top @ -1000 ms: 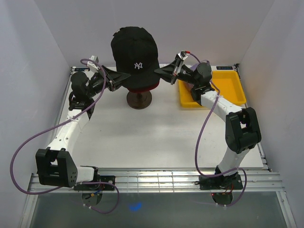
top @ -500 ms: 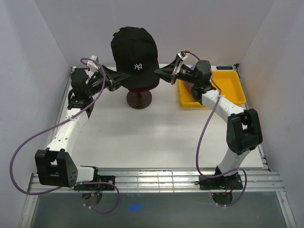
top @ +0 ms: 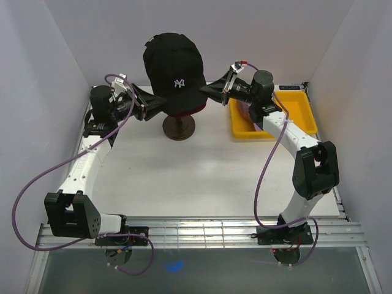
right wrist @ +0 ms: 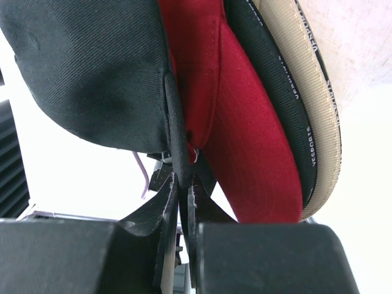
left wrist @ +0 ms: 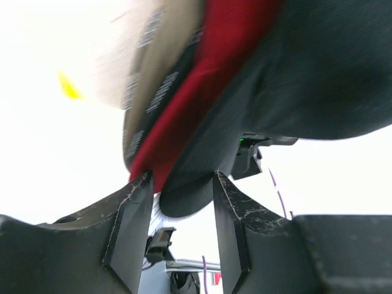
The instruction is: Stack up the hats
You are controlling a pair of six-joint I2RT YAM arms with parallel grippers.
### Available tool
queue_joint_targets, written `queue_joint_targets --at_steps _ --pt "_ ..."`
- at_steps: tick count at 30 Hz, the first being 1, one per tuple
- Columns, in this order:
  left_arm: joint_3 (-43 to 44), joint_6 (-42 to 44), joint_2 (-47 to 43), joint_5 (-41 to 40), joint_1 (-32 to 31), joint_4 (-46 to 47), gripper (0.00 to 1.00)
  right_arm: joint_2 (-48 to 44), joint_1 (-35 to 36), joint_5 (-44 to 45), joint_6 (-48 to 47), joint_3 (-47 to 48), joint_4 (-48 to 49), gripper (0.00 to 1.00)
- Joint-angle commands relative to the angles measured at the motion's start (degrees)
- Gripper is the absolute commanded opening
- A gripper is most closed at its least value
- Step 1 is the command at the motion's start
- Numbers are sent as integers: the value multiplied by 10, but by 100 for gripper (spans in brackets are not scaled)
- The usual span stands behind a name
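Observation:
A black cap with a white logo (top: 173, 70) sits on top of a stack on the mannequin head. A red cap's rim (top: 184, 113) shows just below it. My left gripper (top: 153, 105) is at the stack's left rim, and my right gripper (top: 205, 93) is at its right rim. In the left wrist view the gripper (left wrist: 182, 190) is open, with the black cap's edge (left wrist: 318, 67) hanging between the fingers beside the red cap (left wrist: 208, 92). In the right wrist view the gripper (right wrist: 182, 184) is shut on the black cap's rim (right wrist: 86, 67), next to the red cap (right wrist: 245, 122).
The head stands on a dark round stand (top: 179, 127) at the back middle of the white table. A yellow tray (top: 300, 110) lies at the back right, and a bit of lavender fabric (top: 244, 114) shows in it behind my right arm. White walls close in on three sides.
Both arms have shifted slightly at the wrists. The grippers stay at the stack's rim, and the black cap stays on top.

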Motion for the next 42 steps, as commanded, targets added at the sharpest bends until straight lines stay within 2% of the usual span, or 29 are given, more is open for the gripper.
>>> queue_joint_targets --at_steps 1,7,14,20,27,36,42 --pt "19 46 -1 9 13 -86 54 15 -27 70 -39 -1 -109 8" --pt "24 53 -5 15 17 -87 55 17 -28 75 -53 10 -137 8" --pt "19 51 -3 21 17 -77 55 8 -30 88 -87 24 -186 34" --pt "21 48 -2 25 17 -74 55 -2 -32 97 -108 25 -205 44" --pt "26 51 -3 29 18 -75 55 -20 -37 114 -149 62 -263 47" --pt "35 68 -10 32 20 -92 55 -65 -68 134 -194 52 -299 47" --pt "69 123 -20 4 27 -162 55 -72 -98 167 -287 128 -419 48"
